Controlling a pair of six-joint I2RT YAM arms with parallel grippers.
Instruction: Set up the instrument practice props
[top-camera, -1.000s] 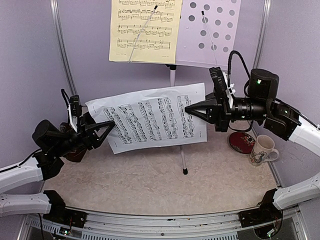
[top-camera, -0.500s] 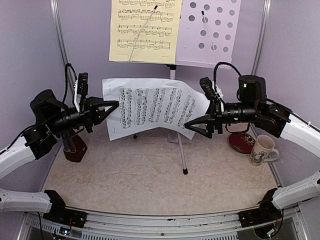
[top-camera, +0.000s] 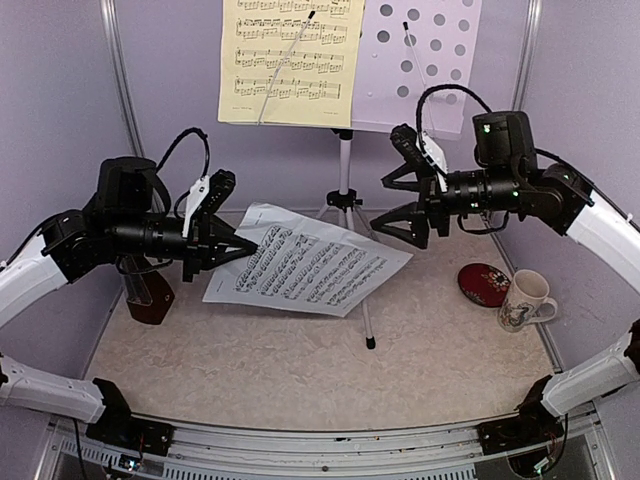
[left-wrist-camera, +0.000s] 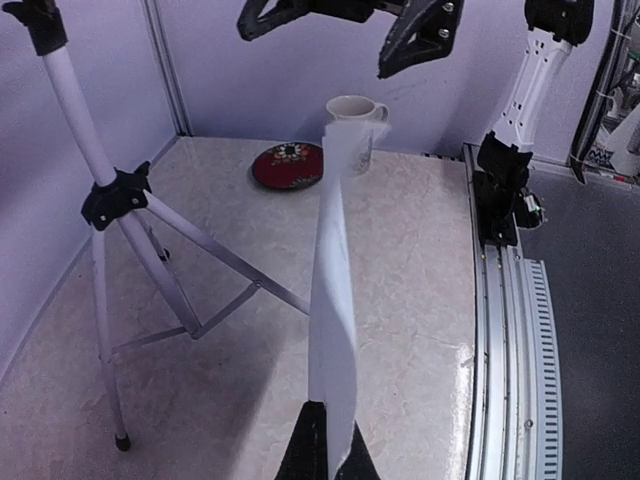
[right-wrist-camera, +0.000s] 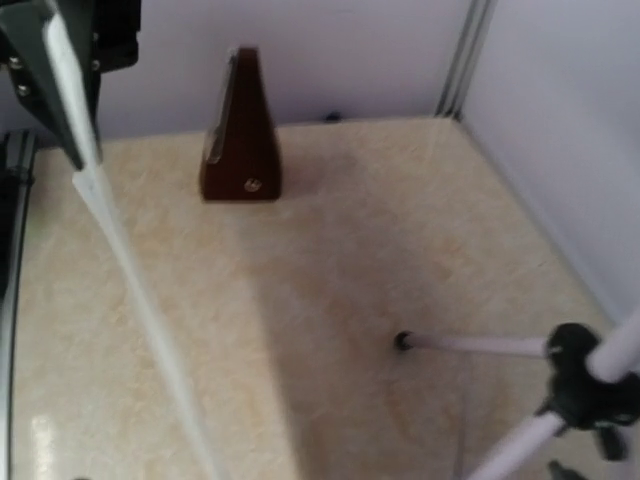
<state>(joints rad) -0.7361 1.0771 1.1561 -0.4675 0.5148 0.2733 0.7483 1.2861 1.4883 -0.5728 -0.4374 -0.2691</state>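
At the table's (top-camera: 300, 380) right side a floral mug (top-camera: 525, 300) stands beside a red dish (top-camera: 483, 284). At the left the brown metronome (top-camera: 150, 298) stands upright under the left arm. Over the middle, the left gripper (top-camera: 248, 244) is clamped tight on the left edge of the white sheet (top-camera: 320, 272), which is held in the air. Just beyond its far corner the right gripper (top-camera: 381, 203) gapes wide, holding nothing. At the back, the music stand (top-camera: 430, 60) carries the yellow sheet (top-camera: 290, 60).
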